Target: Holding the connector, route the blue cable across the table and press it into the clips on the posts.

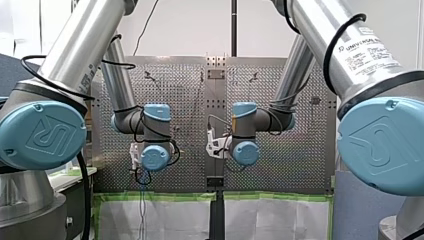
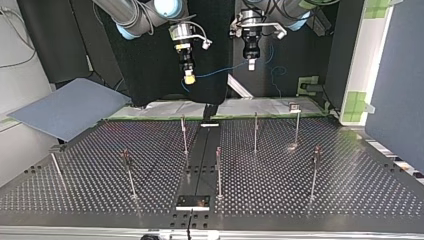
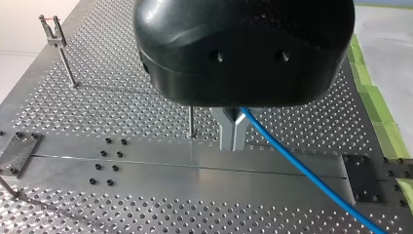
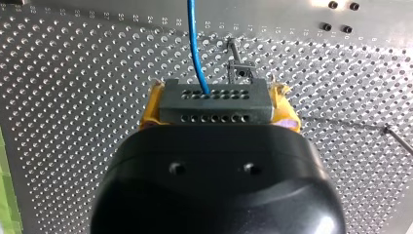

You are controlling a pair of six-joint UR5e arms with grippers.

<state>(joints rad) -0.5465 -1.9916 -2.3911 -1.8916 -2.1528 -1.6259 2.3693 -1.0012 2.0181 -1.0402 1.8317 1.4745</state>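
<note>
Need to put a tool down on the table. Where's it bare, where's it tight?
Top view: bare between the far-left post and the next post, and at the table corner past the outermost post. Tight around the centre rail, where three posts crowd. My right hand, on the connector, and my left hand, on the blue cable, hang above.

The connector (image 4: 214, 105), a dark grey block with two rows of small holes, sits clamped between the yellow pads of my right gripper (image 4: 217, 95). The blue cable (image 4: 195, 44) leaves its far face and runs through the air to my left gripper (image 3: 233, 134), pinched in the metal fingers. Thin upright posts (image 2: 255, 132) topped by small clips (image 3: 51, 29) stand spaced over the table (image 2: 350, 175).
</note>
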